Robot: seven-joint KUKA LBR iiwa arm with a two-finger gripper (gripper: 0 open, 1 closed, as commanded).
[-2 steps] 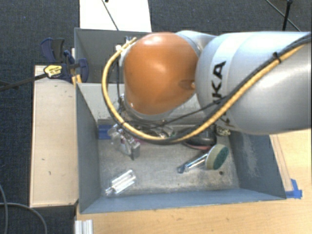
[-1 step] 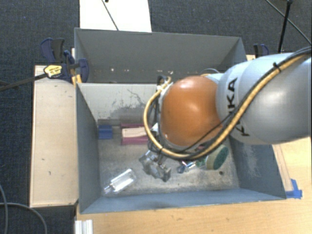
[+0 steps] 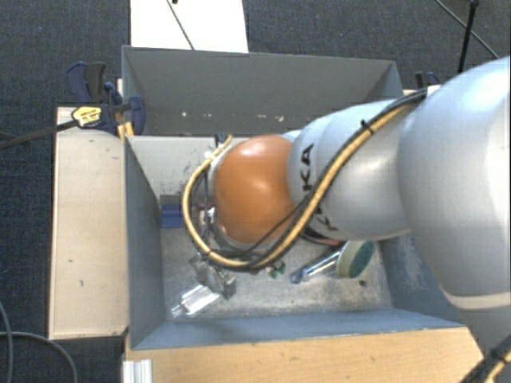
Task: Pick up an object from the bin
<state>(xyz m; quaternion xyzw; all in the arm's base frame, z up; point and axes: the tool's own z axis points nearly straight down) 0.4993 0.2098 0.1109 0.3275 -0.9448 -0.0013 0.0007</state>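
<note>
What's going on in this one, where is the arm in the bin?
The arm reaches in from the right, and its gripper is low over the front left of the grey bin. A small pale, clear-looking piece lies right beside it; a grasp cannot be made out. A silvery tool and a green-edged disc lie further right, and a blue thing sits by the left wall.

Soft, even light falls from above me. My white arm [image 3: 399, 174] carries a mild sheen, as does the orange cover [image 3: 251, 186] above my gripper [image 3: 214, 282]. Shadow pools beneath them in the bin [image 3: 148, 238].
</note>
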